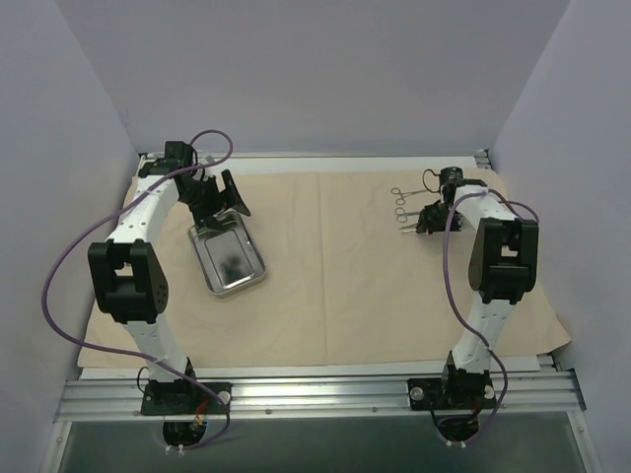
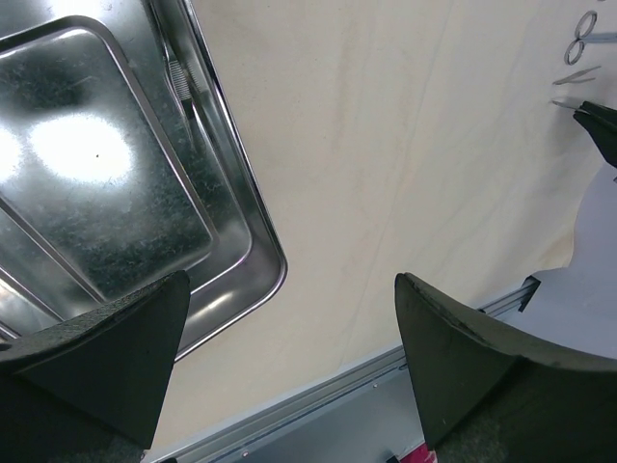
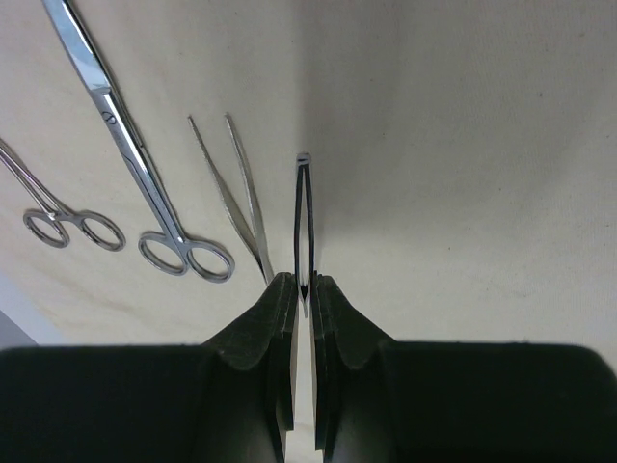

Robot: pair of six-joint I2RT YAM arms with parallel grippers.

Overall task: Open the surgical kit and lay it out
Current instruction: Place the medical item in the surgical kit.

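We see the cloth wrap (image 1: 335, 286) spread flat over the table (image 1: 315, 368), so the unwrapping looks done and the laying-out is underway. The steel tray (image 1: 229, 258) sits toward 9 o'clock from the cloth's middle. Our left claw (image 2: 291, 289) hangs over the tray's edge with its fingers wide apart, holding nothing. Toward 2 o'clock a row is forming: ring-handled forceps (image 3: 58, 217), scissors (image 3: 135, 164) and tweezers (image 3: 236, 188) lie side by side without touching. Our right claw (image 3: 304, 289) is clamped on a thin instrument (image 3: 304, 212), held edge-on at the tweezers' 6 o'clock. We judge it to be next in the row, kept parallel so each piece is easy to pick out.
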